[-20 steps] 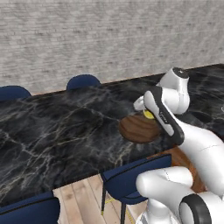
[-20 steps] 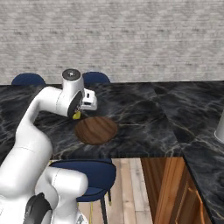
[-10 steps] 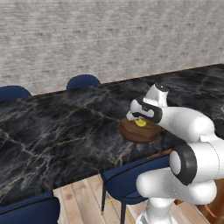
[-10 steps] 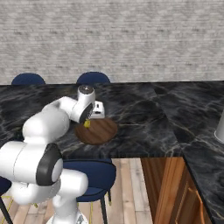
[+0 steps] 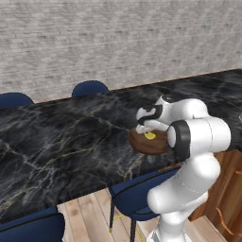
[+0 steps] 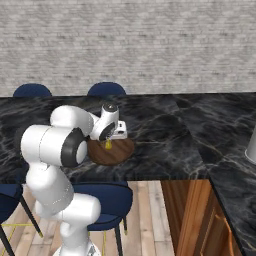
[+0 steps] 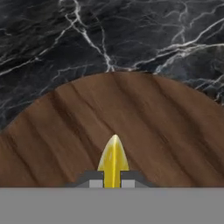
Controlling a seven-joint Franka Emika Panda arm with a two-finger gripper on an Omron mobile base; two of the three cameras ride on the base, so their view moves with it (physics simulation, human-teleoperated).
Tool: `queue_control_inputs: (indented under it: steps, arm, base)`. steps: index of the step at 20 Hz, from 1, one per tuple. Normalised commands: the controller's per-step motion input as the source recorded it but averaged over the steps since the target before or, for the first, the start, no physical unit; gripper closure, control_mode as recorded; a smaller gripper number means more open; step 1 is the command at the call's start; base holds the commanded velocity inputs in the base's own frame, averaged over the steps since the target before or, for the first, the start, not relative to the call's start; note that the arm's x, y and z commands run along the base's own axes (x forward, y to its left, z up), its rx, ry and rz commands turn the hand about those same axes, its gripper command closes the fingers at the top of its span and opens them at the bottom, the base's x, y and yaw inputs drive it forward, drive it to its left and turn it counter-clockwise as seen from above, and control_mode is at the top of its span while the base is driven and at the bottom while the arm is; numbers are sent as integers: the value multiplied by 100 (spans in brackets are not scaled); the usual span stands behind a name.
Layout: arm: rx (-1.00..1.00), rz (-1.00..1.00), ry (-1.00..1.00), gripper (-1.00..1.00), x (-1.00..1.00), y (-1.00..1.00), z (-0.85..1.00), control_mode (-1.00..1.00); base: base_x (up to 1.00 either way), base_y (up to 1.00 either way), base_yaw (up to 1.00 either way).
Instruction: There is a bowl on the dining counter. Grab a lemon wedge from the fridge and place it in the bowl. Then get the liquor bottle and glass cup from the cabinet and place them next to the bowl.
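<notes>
Over the bowl [image 7: 131, 127] near the tabletop's [image 5: 61, 137] front edge, the hand [image 7: 113, 180] hangs low with the lemon wedge [image 7: 113, 161] pinched between its two fingertips [image 7: 95, 179], which are drawn in tight against the fruit's sides. Looking along the hand, the wedge's long axis runs straight out from between the fingers, its sharp yellow tip pointing away from the hand and toward the far rim of the bowl; the wider end sits buried between the pads. From the left of the arm, the wedge [image 5: 150, 136] shows as a small yellow spot just under the hand [image 5: 146, 130], over the bowl's [image 5: 142, 144] brown inside, a little toward its far side; whether it touches the wood I cannot tell. From the right, the wedge [image 6: 108, 145] hangs just below the hand [image 6: 108, 140], above the bowl [image 6: 117, 152] and near its middle. The bowl stands on the black veined tabletop [image 6: 165, 140], close to the edge facing the robot, with blue chairs [image 5: 90, 88] along the far side and one chair [image 6: 107, 200] tucked in below. No label or lettering can be read on anything here.
</notes>
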Motion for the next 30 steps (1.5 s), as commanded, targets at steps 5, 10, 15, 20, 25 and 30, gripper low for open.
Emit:
queue_control_inputs:
  steps: [5, 10, 15, 20, 25, 30]
  arm:
    - [-4, 4, 7, 100, 47, -1, -62, -100]
    - [-4, 2, 4, -100, 15, 0, -33, -100]
    - [0, 4, -6, -100, -25, 0, 52, -100]
    - [0, 6, -10, -100, -61, 8, 100, -100]
    - [0, 1, 0, -100, -60, 32, 100, -100]
    - [0, 0, 15, -100, -56, 28, 100, -100]
  base:
    - [0, 0, 0]
    - [0, 0, 0]
    - [0, 0, 0]
    - [0, 0, 0]
    - [0, 0, 0]
    - [0, 0, 0]
